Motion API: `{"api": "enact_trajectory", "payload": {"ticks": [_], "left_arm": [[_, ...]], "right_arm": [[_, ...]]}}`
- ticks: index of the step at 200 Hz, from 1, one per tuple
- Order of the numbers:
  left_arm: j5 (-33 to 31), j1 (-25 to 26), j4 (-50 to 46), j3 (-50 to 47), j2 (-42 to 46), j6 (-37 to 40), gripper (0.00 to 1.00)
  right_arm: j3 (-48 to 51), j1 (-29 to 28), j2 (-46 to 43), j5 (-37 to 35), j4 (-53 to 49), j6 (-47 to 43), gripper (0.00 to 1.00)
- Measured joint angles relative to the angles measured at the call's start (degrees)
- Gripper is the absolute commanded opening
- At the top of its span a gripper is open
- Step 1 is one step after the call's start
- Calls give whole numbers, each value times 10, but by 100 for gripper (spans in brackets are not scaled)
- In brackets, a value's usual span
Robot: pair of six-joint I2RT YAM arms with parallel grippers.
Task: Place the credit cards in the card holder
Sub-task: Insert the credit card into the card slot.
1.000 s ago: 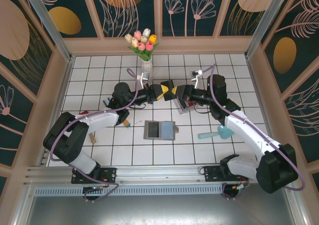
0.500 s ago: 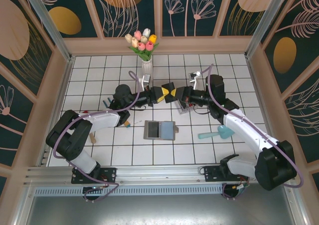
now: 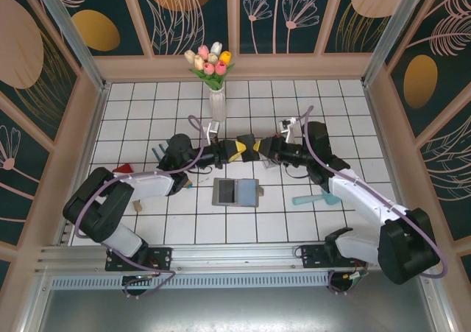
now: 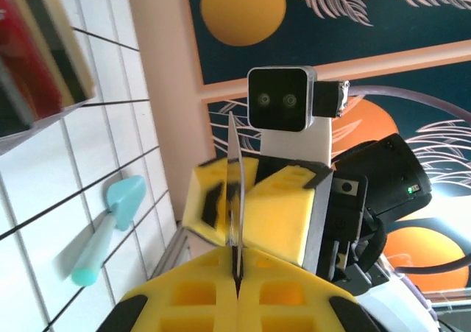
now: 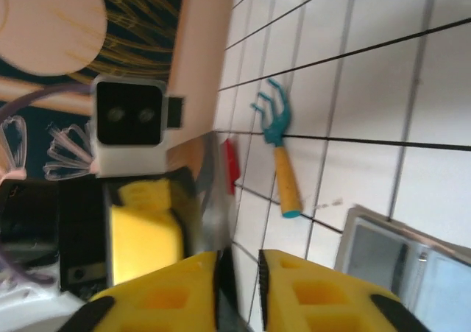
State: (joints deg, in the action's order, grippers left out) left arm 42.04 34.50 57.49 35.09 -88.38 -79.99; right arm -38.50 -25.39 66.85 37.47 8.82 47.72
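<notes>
The left fingers [image 4: 195, 302] were clamped on one edge of a thin rectangular plastic credit card [image 4: 231, 148] (edge-on, colour unclear), held in the air between the arms; the right fingers [image 5: 294, 288] stood slightly apart at its far edge. A clean handover probably needed the right fingers to back straight off along the card's plane, without twisting it, before the left carried it to the flat grey folding card holder [image 3: 236, 192], lying open on the white tiled surface [image 3: 147, 118].
</notes>
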Motion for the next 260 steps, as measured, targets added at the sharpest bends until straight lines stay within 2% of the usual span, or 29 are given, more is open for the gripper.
{"api": "enact_trajectory", "payload": {"ticks": [37,66,102,145,217,236,260], "left_arm": [[-14,-1,-171,-34,76,124,0],[-20,-1,-268,-75,73,198,0],[-33,0,-336,-81,39,259,0],[-43,0,-367,-54,-9,303,1],[-36,0,-342,-53,-50,309,2],[-31,0,-330,-53,-61,307,3],[-24,1,-312,-53,-73,301,3]], "right_arm": [[47,-6,-34,-119,-84,-28,45],[84,-41,-21,-164,-113,-37,51],[82,-111,45,-212,-125,-46,57],[73,-127,99,-257,-134,-52,60],[47,-136,148,-257,-134,-62,59],[44,-138,156,-259,-134,-69,55],[39,-140,167,-261,-134,-73,41]]}}
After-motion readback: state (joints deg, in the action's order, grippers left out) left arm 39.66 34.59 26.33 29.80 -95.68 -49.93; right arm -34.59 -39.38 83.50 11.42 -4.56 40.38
